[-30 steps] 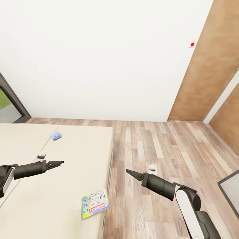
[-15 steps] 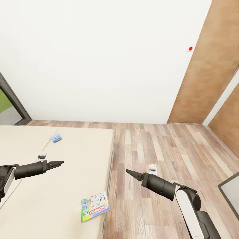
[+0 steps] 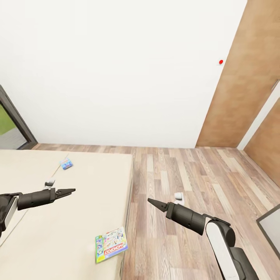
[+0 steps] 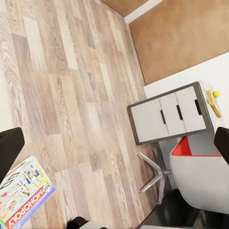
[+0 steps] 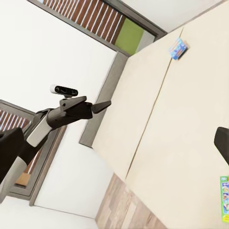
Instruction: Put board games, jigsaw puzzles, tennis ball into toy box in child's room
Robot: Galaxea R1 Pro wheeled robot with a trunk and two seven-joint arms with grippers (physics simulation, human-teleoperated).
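Note:
A Monopoly board game (image 3: 111, 244) lies flat at the bed's near right edge and also appears in the left wrist view (image 4: 23, 201). A small blue board game (image 3: 65, 163) rests farther back on the bed (image 3: 89, 186), seen too in the right wrist view (image 5: 178, 48). My left gripper (image 3: 70, 191) hovers open above the bed, between the two games. My right gripper (image 3: 152, 202) hangs open over the floor beside the bed. A tennis ball (image 4: 216, 94) sits on the white table (image 4: 210, 71).
Wood floor (image 3: 186, 175) runs right of the bed to a white wall and brown door panels (image 3: 241, 93). A grey drawer cabinet (image 4: 169, 117) and a red-and-white chair (image 4: 198, 171) stand by the table. A dark-framed window (image 3: 11, 124) is at the left.
The whole picture has shifted down a little, so the camera has moved. Both arms keep their pose and the two games lie where they were on the bed.

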